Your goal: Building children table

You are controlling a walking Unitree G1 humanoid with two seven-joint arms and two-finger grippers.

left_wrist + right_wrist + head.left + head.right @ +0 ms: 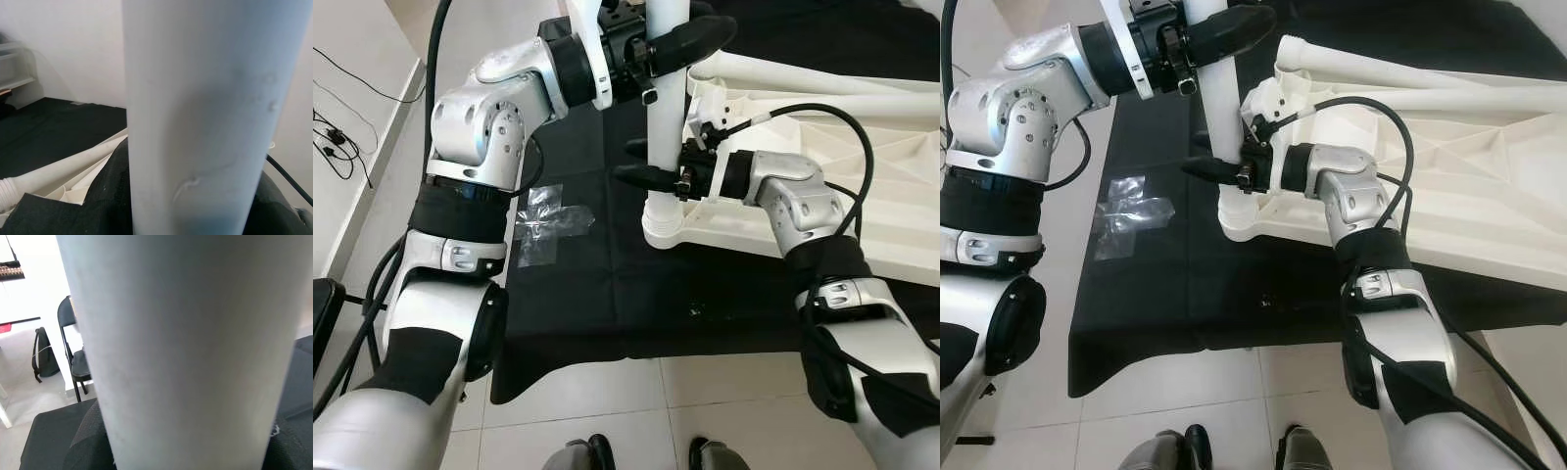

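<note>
Two grippers, left gripper (680, 39) above right gripper (646, 162), are clamped on upright table leg (666, 117), seemingly seated in tabletop (822, 127) corner socket, frame center.

You see a smooth white plastic table leg (667, 117), matt with faint scuffs and small pimples up close, standing in the socket of a ribbed white plastic tabletop (862, 166). Both lie over a matt black cloth (597, 304) spread on a work table above glossy pale floor tiles (607, 411). At nine o'clock from the leg's foot, crossed strips of clear tape glint. Your arms are brushed silver metal with black fabric sleeves.
</note>
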